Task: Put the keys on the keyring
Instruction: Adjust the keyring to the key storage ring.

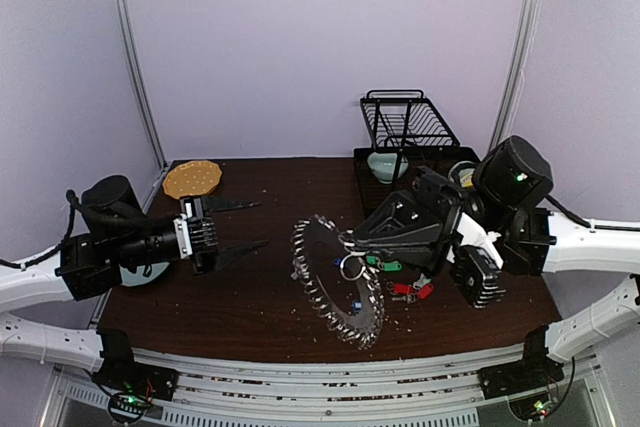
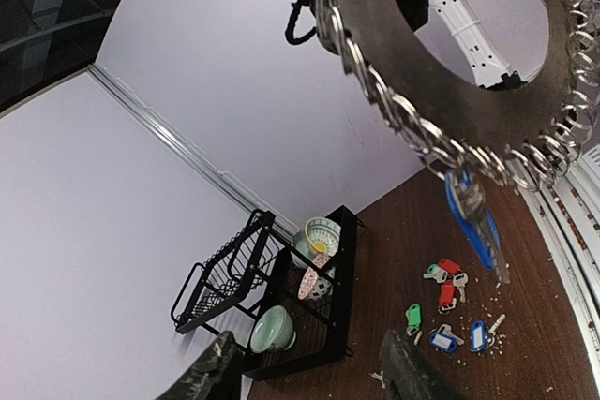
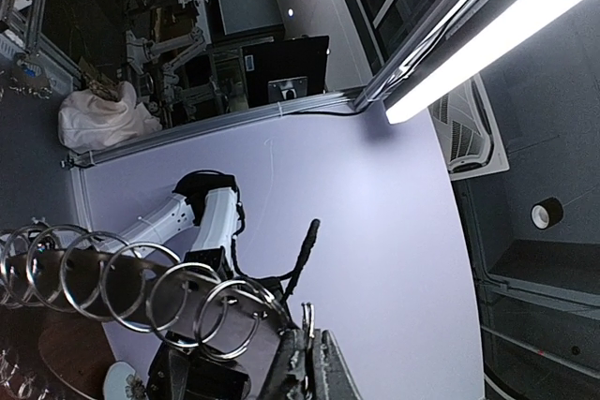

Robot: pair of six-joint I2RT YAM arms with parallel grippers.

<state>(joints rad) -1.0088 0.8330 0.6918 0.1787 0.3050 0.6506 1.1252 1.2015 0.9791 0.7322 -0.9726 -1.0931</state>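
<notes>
Keyring (image 1: 318,292) (image 2: 394,63) — loop of linked silver split rings on a dark band, held tilted on edge above mid-table, its lower side clear of the table (image 1: 250,297). One blue-tagged key (image 1: 357,305) (image 2: 472,222) hangs from its rings. Loose keys (image 1: 410,290) (image 2: 448,274) (red, green and blue tags) lie on the wood just right of it. Right gripper (image 1: 348,243) (image 3: 309,358) — fingers pressed together, pinching the loop at its upper rim. Left gripper (image 1: 243,227) (image 2: 309,381) — fingers spread, holding nothing, left of the loop and apart from it. Dish rack (image 1: 405,122) with bowls, far right; cork mat (image 1: 192,179), far left.
</notes>
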